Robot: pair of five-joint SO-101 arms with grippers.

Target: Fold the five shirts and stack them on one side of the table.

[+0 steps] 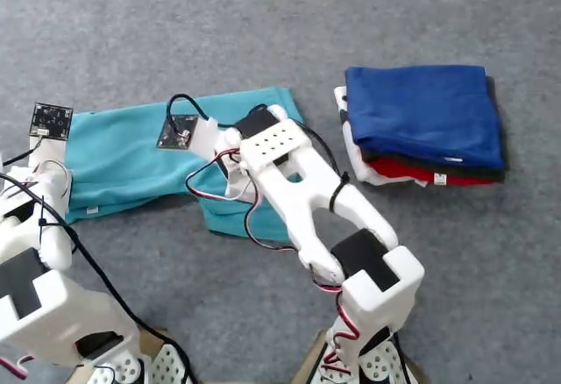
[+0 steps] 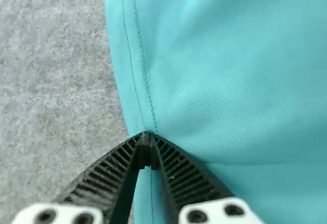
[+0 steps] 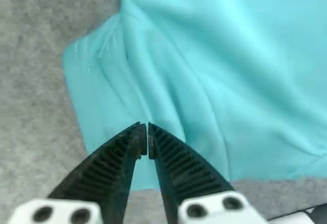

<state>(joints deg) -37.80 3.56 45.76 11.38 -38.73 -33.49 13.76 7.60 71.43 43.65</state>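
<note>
My left hand (image 2: 146,141) is sitting nearest. Its ribbed black fingers (image 2: 110,173) are pressing together at the tips and pinching the stitched hem of the teal shirt (image 2: 230,81), right where the cloth's edge is meeting the grey surface (image 2: 51,81). My right hand (image 3: 143,132) is doing much the same. Its fingers (image 3: 176,168) are closing tip to tip on a raised crease of that same shirt, near a folded-over corner, with bare surface lying just beside it.

In the high view, the teal shirt is lying left of centre, partly folded. It is spreading as a wide band from the left edge toward the middle, with a flap reaching down toward the lower middle. My left arm (image 1: 35,252) is coming up from the lower left corner and holding the shirt at its left end. My right arm (image 1: 307,200) is stretching from the bottom centre up and to the left, over the shirt's right part.

Right of centre, a stack (image 1: 421,138) of folded shirts is resting on the surface, not touching the teal shirt, with a strip of grey showing between them. A blue shirt (image 1: 425,112) is lying on top. Beneath it a dark shirt (image 1: 478,174), a red shirt (image 1: 399,172) and a white shirt (image 1: 352,143) are peeking out along the lower and left sides.
</note>
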